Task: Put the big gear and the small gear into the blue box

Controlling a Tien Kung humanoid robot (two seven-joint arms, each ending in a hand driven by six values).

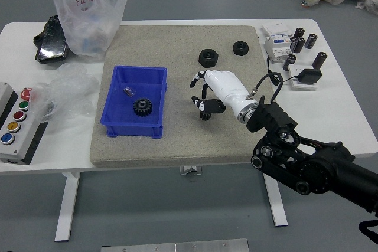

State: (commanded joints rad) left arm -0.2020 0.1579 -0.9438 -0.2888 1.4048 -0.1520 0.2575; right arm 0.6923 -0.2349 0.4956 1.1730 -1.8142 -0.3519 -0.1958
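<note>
My right hand [196,90] reaches over the beige mat from the right, with its fingers spread and a gap between them. Just under its lower side, partly covered, a small dark toothed piece [205,115] shows, apparently the small gear; whether it touches the hand is unclear. Inside the blue box [134,130], the big gear [142,107] lies toward the near side. My left hand is out of view.
Two black nut-like rings, one nearer [208,58] and one farther [240,48], sit on the mat [177,151]. A small shiny piece [129,91] is in the box. Left are plastic bags [88,10] and a button panel [18,123]; right, black cylinders [319,60].
</note>
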